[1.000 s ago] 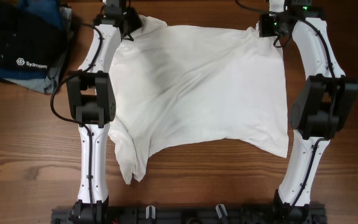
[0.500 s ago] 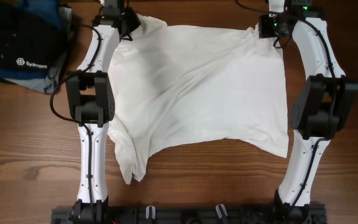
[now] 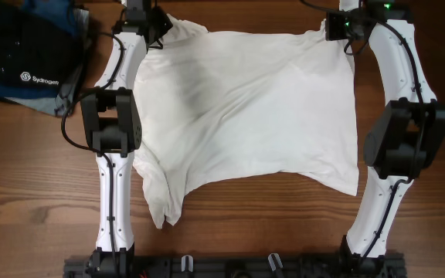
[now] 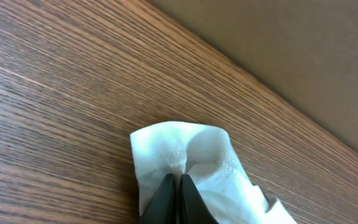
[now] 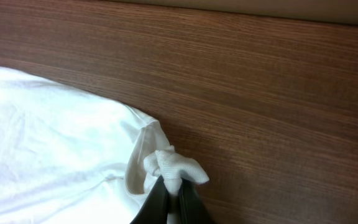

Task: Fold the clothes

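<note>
Pinching the two far corners of one white garment (image 3: 246,108) on a brown, wood-grain counter (image 3: 37,170).
Thin, wrinkly cloth lies spread nearly flat mid-counter, with a loose flap trailing at its near left. The left jaws are pressed together on a hemmed, stitched corner, and the right jaws pinch a bunched knot of cloth. One dark blue-black folded stack (image 3: 29,54) with a white logo sits far left, apart from the garment. A plain tan surface (image 4: 291,50) shows beyond the counter's far edge.
</note>
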`<state>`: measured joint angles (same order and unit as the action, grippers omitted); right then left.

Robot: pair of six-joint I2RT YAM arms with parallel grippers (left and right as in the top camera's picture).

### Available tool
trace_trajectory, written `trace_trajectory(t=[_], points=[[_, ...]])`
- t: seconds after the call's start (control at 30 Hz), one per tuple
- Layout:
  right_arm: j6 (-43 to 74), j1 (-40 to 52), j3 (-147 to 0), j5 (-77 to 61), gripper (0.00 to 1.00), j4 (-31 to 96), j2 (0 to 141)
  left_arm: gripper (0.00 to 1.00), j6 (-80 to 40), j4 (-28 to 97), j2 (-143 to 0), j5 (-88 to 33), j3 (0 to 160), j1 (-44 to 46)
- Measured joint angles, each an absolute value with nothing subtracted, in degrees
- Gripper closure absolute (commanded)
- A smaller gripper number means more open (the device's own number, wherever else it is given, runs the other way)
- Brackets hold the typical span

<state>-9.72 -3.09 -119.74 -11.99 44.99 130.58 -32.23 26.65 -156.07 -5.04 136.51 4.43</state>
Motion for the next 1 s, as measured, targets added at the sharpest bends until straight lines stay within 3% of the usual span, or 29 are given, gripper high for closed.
trace_trajectory(t=[0.5,1.0], points=[[-9.67,-3.09,-119.74,-12.01,0.96,44.99,130.58,0.96,-25.98,24.93,-145.23,2.13,136.35,7.75],[-0.75,-6.35,-119.81,-14.22,0.96,57.71,130.56,0.96,-25.52,45.32,-143.02,3.62,136.35,7.55]])
